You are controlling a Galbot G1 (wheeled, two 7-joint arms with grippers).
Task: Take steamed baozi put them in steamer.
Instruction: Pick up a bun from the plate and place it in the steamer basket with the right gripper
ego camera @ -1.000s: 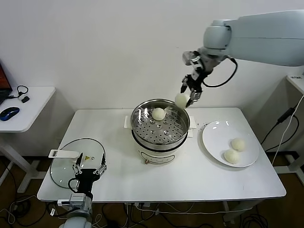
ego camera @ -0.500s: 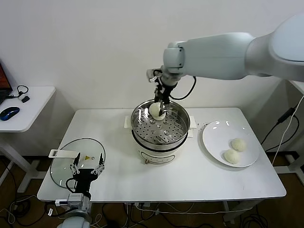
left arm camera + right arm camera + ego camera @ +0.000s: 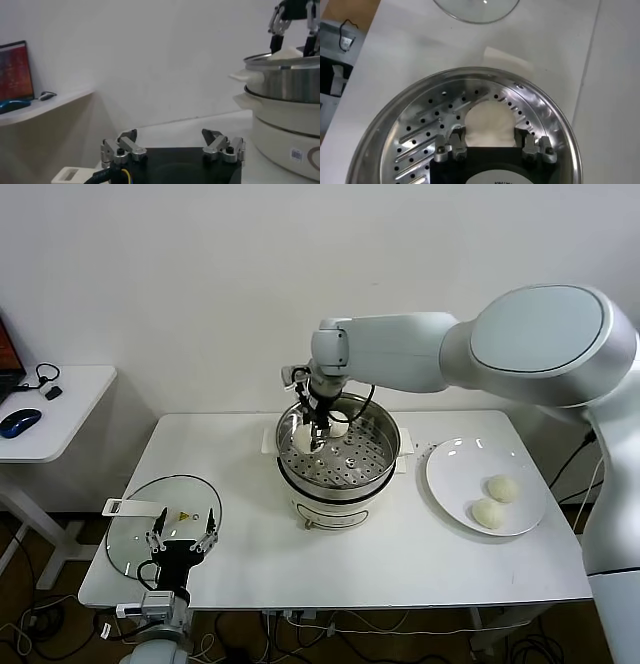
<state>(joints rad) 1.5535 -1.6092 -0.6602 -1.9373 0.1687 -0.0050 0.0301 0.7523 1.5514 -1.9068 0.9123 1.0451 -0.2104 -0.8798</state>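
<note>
My right gripper (image 3: 311, 438) reaches down into the steel steamer (image 3: 392, 452), shut on a steamed baozi (image 3: 302, 441) at the basket's left side. In the right wrist view this off-white bun (image 3: 488, 124) sits pinched between the gripper (image 3: 490, 136), just above the perforated floor (image 3: 422, 131). A second baozi (image 3: 338, 427) lies at the back of the basket. Two more baozi (image 3: 502, 488) (image 3: 487, 513) rest on the white plate (image 3: 455, 467). My left gripper (image 3: 180, 540) is parked open over the front-left of the table; its jaws (image 3: 172, 146) are spread and empty.
A glass lid with a white handle (image 3: 135, 529) lies flat at the table's front left, under the left gripper. The steamer's white pot base (image 3: 285, 125) stands mid-table. A side desk with a blue mouse (image 3: 20, 422) is at far left.
The right arm swung left from above the steamer's back-right rim and lowered the held baozi into the basket's left side. The left arm stayed put.
</note>
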